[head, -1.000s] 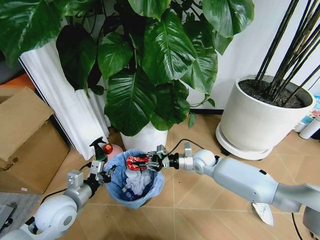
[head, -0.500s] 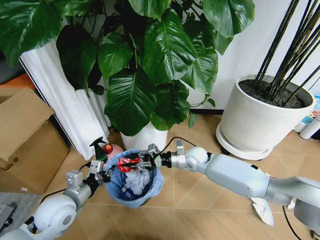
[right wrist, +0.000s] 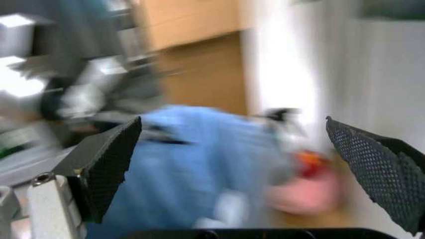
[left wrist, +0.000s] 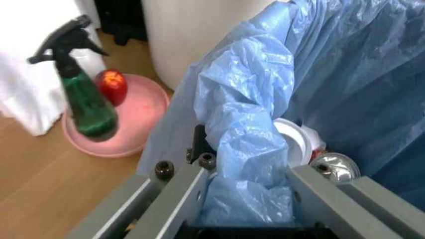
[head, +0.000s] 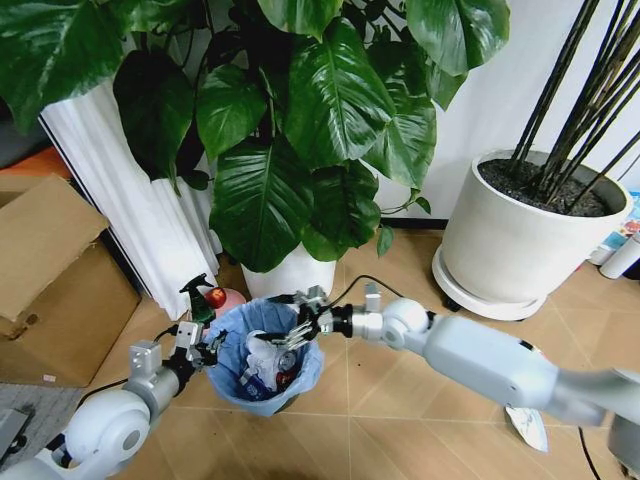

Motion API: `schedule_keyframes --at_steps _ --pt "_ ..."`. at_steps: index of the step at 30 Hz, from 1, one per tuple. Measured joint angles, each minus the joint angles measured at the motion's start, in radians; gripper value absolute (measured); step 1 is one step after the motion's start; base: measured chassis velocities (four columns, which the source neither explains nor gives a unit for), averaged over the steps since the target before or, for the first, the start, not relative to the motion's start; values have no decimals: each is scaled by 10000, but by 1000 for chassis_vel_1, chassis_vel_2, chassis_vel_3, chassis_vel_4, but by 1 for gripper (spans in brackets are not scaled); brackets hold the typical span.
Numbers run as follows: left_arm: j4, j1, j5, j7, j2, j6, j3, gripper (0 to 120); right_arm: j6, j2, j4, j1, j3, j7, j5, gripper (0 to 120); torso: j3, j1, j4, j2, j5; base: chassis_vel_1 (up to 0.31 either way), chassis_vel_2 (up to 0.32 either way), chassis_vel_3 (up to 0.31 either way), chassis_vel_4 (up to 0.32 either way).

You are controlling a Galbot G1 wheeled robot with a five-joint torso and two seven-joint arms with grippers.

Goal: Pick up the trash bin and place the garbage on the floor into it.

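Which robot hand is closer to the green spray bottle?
The left. The left gripper clamps the rim of the small black bin with its blue bag, right beside the green spray bottle. The right gripper hangs open above the bin's far side.

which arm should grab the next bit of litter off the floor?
Right, probably. The right gripper is open and empty above the trash bin, while the left gripper is shut on the bin's rim, holding it. White litter lies on the right side.
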Motion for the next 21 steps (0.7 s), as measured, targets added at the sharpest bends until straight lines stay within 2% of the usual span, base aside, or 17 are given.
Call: schedule_keyframes --at_steps 1,3,5,6,7,9,10,12,13,15,17,19,21 --pt "-36 77 9 -21 -24 -2 -116 1 -34 -169 97 -278 396 546 5 100 1 0 0 0 7 0 0 0 0" --pt "-55 102 26 -26 -34 -7 -179 1 -55 -247 169 -439 622 841 5 100 1 0 3 0 7 0 0 0 0" --pt "-112 182 117 -72 -130 -27 -382 1 -40 -620 620 -1409 1750 2005 34 100 -1 0 -1 0 2 0 0 0 0" --pt "-112 182 117 -72 -130 -27 -382 1 -40 -620 620 -1409 1750 2005 34 100 -1 0 -1 0 2 0 0 0 0" --pt "-133 185 118 -106 -178 -27 -402 1 -16 -773 798 -1880 2243 2283 -27 100 0 0 9 0 8 0 0 0 0" --pt "-138 47 111 -201 -259 -1 -331 1 28 -1234 1248 -3416 3616 2783 -319 100 -1 0 5 0 -3 0 0 0 0" --pt "-138 47 111 -201 -259 -1 -331 1 28 -1234 1248 -3416 3616 2783 -319 100 -1 0 5 0 -3 0 0 0 0" --pt "-171 26 105 -255 -282 25 -274 1 31 -1540 1619 -5223 5284 2920 -655 100 0 0 -5 0 17 0 0 0 0" --pt "-171 26 105 -255 -282 25 -274 1 31 -1540 1619 -5223 5284 2920 -655 100 0 0 -5 0 17 0 0 0 0" --pt "-233 105 105 -268 -223 30 -271 1 78 -1641 1894 -7013 7178 2885 -1025 100 -1 0 0 0 -5 0 0 0 0" --pt "-239 130 104 -271 -186 31 -276 1 98 -1640 1913 -7353 7515 2858 -1094 100 0 -1 -1 0 -2 0 0 0 0" --pt "-282 218 106 -276 -102 30 -323 1 198 -1548 2017 -8555 8665 2775 -1456 100 -2 -1 1 1 17 0 0 0 0" --pt "-304 298 105 -280 -76 31 -367 1 286 -1282 2167 -9747 9895 2745 -1936 100 -1 -1 0 1 -3 0 0 0 0"
